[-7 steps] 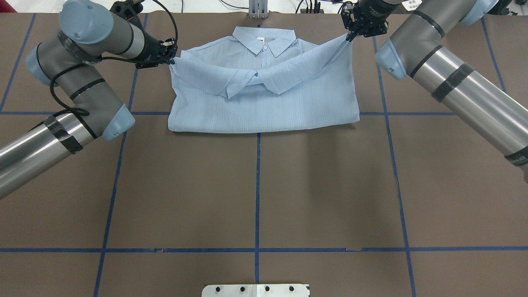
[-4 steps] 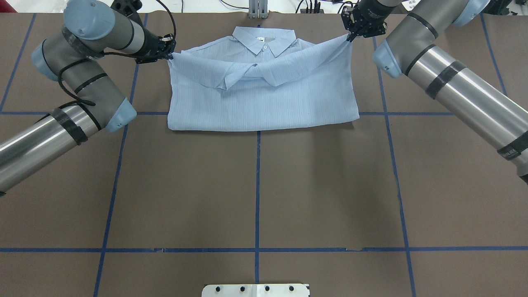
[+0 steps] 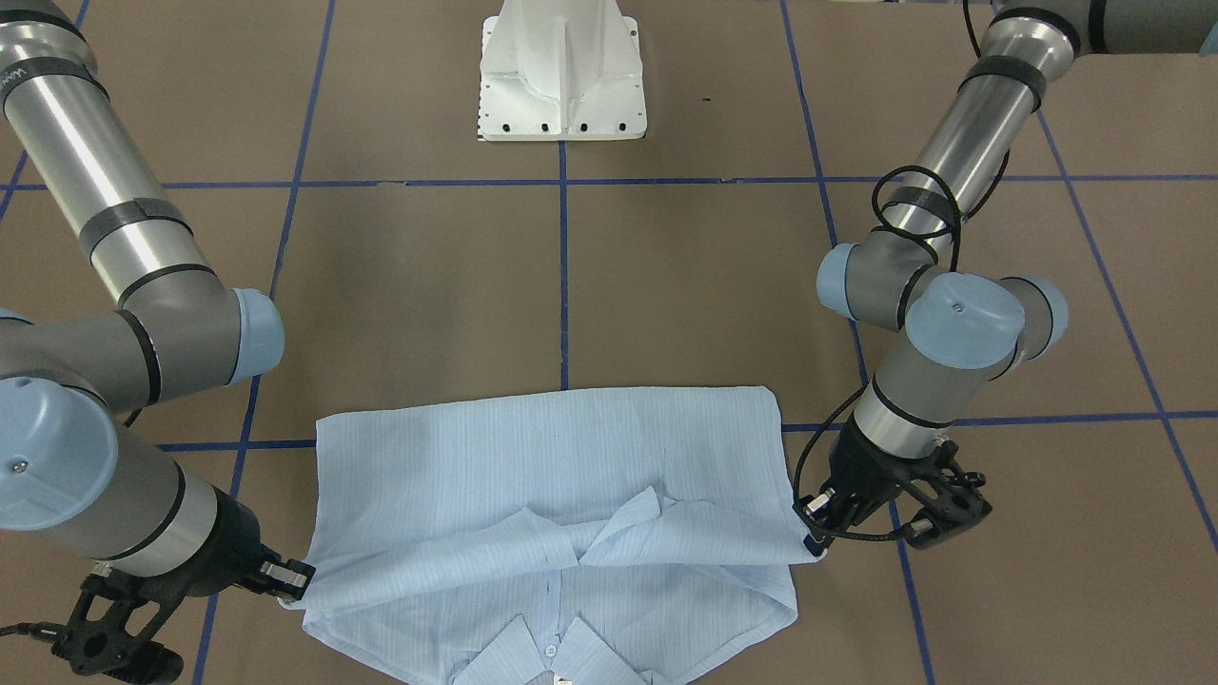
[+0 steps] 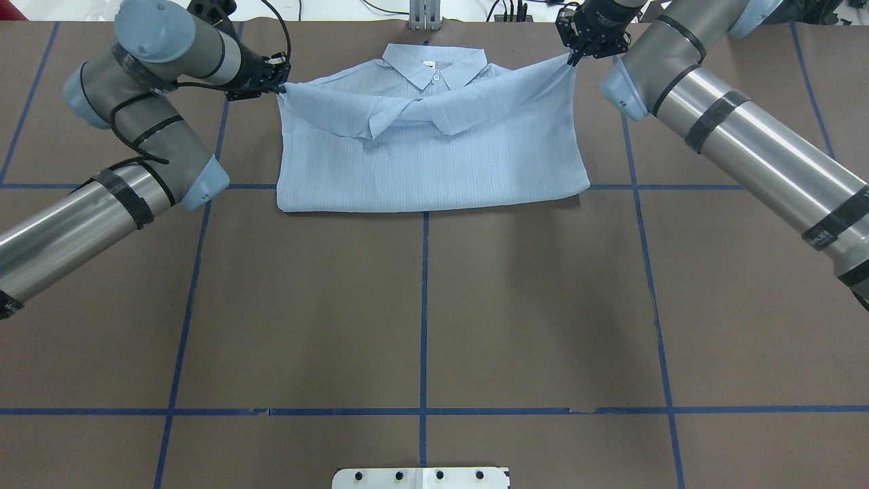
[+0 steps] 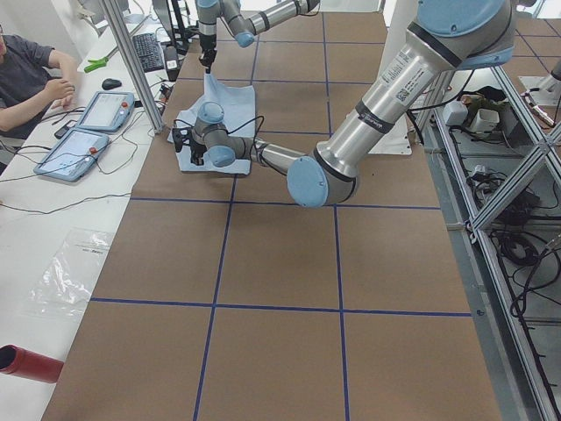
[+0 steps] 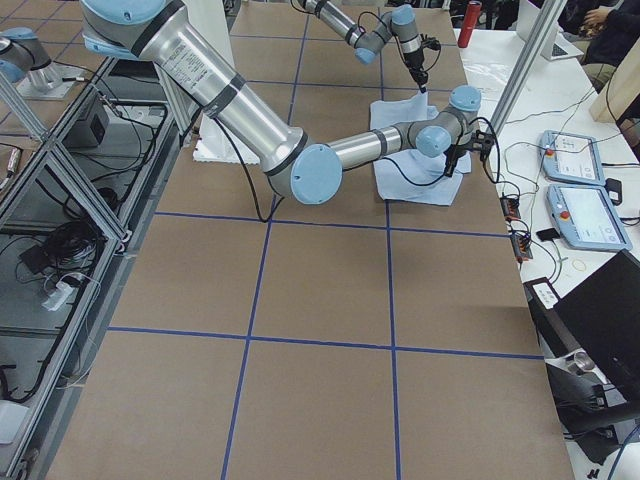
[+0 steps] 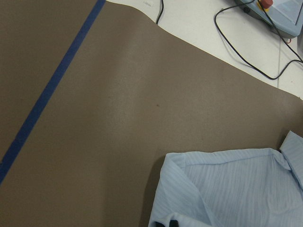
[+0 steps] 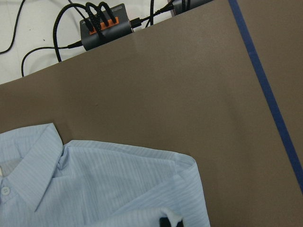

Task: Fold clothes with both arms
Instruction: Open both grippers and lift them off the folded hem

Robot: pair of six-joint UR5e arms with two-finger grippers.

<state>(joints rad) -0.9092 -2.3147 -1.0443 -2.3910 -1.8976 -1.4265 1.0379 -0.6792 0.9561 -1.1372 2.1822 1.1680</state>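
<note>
The light-blue striped shirt (image 4: 434,156) lies at the far side of the table, collar (image 4: 434,66) away from the robot, hem folded up over its chest. My left gripper (image 4: 280,87) is shut on the top layer's left corner. My right gripper (image 4: 570,60) is shut on the right corner and lifts it a little off the table. In the front-facing view the left gripper (image 3: 814,544) pinches cloth on the right and the right gripper (image 3: 290,582) on the left. Both wrist views show shirt fabric (image 7: 227,189) (image 8: 94,184) just ahead of dark fingertips.
The white pedestal base (image 3: 563,71) stands at the near table edge. Blue tape lines (image 4: 424,305) cross the brown table cover. Beyond the far edge lie cables and a power strip (image 8: 105,26), tablets (image 5: 83,132), and a seated person (image 5: 31,66).
Both grippers have moved away from the robot toward the collar, carrying the held corners with them. The folded-up hem has shifted the same way and the near fold has crept slightly farther.
</note>
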